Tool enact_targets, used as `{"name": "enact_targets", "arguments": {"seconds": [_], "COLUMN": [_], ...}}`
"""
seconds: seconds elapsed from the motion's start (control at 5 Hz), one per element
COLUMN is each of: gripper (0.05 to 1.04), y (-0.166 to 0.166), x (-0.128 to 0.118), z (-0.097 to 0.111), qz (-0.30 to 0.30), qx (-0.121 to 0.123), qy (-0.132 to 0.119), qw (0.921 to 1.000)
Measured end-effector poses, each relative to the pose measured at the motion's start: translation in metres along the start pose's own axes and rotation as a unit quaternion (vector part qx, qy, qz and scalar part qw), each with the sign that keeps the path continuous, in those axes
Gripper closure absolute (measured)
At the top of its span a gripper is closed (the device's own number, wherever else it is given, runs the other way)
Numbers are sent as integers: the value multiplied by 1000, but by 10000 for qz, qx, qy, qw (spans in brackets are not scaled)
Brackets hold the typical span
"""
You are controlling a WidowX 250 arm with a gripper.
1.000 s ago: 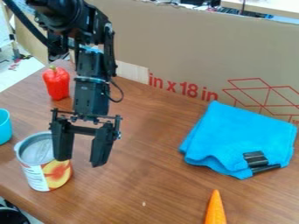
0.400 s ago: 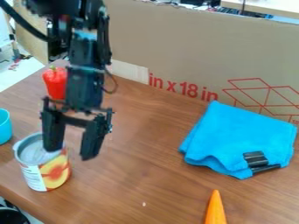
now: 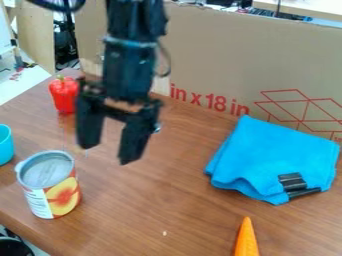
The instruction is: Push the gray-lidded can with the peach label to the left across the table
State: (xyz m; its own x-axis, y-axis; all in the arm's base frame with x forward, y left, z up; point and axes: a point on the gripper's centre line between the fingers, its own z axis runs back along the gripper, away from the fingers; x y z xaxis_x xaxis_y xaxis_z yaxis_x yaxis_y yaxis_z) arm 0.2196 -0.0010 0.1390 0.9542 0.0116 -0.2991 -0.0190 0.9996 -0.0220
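Right now, one can (image 3: 50, 185) is standing upright near the table's left edge, its fruit label facing the camera. Just behind it and to its right, one black gripper (image 3: 109, 154) is hanging over the table (image 3: 174, 200), two fingers spreading wide, holding nothing, nothing between them! Its tips are staying clear of the can. One blue cup (image 3: 5, 145) is sitting left of the can, partly cut off by the view's edge, while one red pepper (image 3: 63, 95) is standing farther back, beside the gripper. Over on the right, one folded blue cloth (image 3: 267, 155) is lying flat, with a black item (image 3: 292, 182) resting on its near part. One carrot (image 3: 246, 240) is pointing away from the camera at the bottom, and one cardboard box (image 3: 234, 55) is standing behind everything.
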Motion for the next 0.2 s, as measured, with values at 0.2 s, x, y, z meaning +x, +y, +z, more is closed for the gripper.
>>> {"name": "enact_targets", "arguments": {"seconds": [0.2], "gripper": [88], "y": [-39], "x": [-15], "z": [9], "qz": [-407], "qx": [42], "qy": [-531], "qw": [9978]}}
